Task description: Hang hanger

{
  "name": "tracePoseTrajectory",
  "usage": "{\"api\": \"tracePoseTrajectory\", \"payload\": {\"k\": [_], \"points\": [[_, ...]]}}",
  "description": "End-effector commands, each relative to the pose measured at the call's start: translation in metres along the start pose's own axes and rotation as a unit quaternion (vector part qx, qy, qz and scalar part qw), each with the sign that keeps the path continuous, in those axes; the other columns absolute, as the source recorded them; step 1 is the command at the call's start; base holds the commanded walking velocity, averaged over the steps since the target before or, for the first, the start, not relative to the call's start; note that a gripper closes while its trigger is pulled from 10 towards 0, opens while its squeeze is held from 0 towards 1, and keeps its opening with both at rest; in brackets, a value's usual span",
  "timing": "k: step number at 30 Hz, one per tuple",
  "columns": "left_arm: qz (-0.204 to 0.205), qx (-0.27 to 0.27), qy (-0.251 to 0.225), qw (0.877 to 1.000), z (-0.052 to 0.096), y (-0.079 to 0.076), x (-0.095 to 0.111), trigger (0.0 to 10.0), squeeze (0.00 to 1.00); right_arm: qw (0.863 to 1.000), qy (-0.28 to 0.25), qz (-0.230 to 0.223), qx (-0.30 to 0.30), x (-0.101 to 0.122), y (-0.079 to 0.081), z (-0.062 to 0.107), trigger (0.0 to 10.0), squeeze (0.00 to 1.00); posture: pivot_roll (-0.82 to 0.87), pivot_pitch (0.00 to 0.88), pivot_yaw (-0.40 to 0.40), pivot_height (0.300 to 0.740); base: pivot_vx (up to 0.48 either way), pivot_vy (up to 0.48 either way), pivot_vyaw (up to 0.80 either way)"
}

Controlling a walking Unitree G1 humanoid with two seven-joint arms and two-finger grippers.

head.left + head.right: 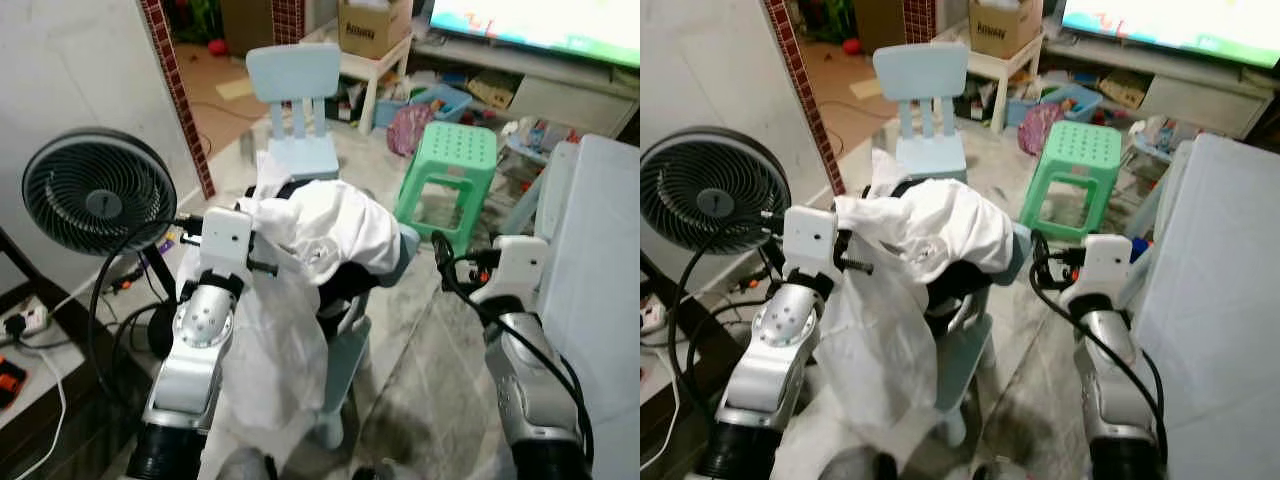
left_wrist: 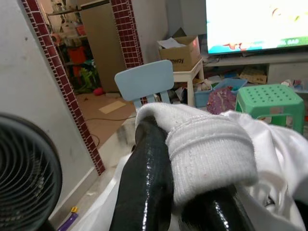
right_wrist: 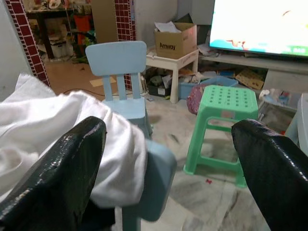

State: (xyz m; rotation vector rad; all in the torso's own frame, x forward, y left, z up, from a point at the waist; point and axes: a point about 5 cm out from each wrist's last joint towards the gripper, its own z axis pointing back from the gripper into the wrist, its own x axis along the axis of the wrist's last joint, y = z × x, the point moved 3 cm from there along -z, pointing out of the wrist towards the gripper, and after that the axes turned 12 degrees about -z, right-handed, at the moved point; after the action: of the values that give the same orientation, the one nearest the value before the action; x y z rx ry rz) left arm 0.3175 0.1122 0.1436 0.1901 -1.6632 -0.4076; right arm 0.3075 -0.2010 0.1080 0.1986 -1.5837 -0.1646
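A white garment (image 1: 310,235) lies bunched over the back of a small light blue chair (image 1: 345,350) right in front of me, and one side hangs down toward the floor. Something dark (image 1: 345,282) shows under the cloth; I cannot make out a hanger. My left gripper (image 2: 185,185) is at the garment's upper left edge, shut on a ribbed white hem (image 2: 207,154). Just right of the chair my right gripper (image 3: 163,163) is open, nothing between its fingers, and the garment (image 3: 72,125) lies beside its left finger.
A black floor fan (image 1: 100,195) stands close on the left, cables on the floor below it. Ahead are a second blue chair (image 1: 295,100) and a green stool (image 1: 455,160). A white table (image 1: 600,270) is at my right. A cardboard box (image 1: 372,25) sits on a white table further back.
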Motion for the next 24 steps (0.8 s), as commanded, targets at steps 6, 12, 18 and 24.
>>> {"api": "tracePoseTrajectory", "payload": {"k": [6, 12, 18, 24], "points": [[-0.006, 0.001, -0.005, 1.0, -0.0021, -0.0003, 0.0006, 10.0, 0.0, 1.0, 0.004, -0.004, -0.002, 0.0001, -0.0004, -0.0004, 10.0, 0.0, -0.01, 0.0, 0.025, 0.74, -0.386, 0.0, 0.0], [-0.008, 0.001, -0.005, 1.0, -0.0034, 0.0003, 0.0001, 10.0, 0.0, 1.0, 0.006, -0.004, -0.003, -0.0008, -0.0005, -0.0014, 10.0, 0.0, -0.01, 0.0, 0.026, 0.74, -0.407, 0.0, 0.0], [-0.008, -0.003, -0.006, 1.0, -0.0041, -0.0014, 0.0007, 10.0, 0.0, 1.0, 0.006, 0.024, -0.018, -0.0011, -0.0044, -0.001, 10.0, 0.0, -0.01, 0.0, 0.03, 0.74, -0.394, 0.0, 0.0], [-0.005, -0.012, -0.01, 1.0, -0.0053, -0.0063, 0.0026, 10.0, 0.0, 0.997, 0.001, 0.05, -0.05, -0.004, -0.0098, -0.0023, 10.0, 0.0, -0.02, 0.0, 0.032, 0.74, -0.342, 0.0, 0.0]]}}
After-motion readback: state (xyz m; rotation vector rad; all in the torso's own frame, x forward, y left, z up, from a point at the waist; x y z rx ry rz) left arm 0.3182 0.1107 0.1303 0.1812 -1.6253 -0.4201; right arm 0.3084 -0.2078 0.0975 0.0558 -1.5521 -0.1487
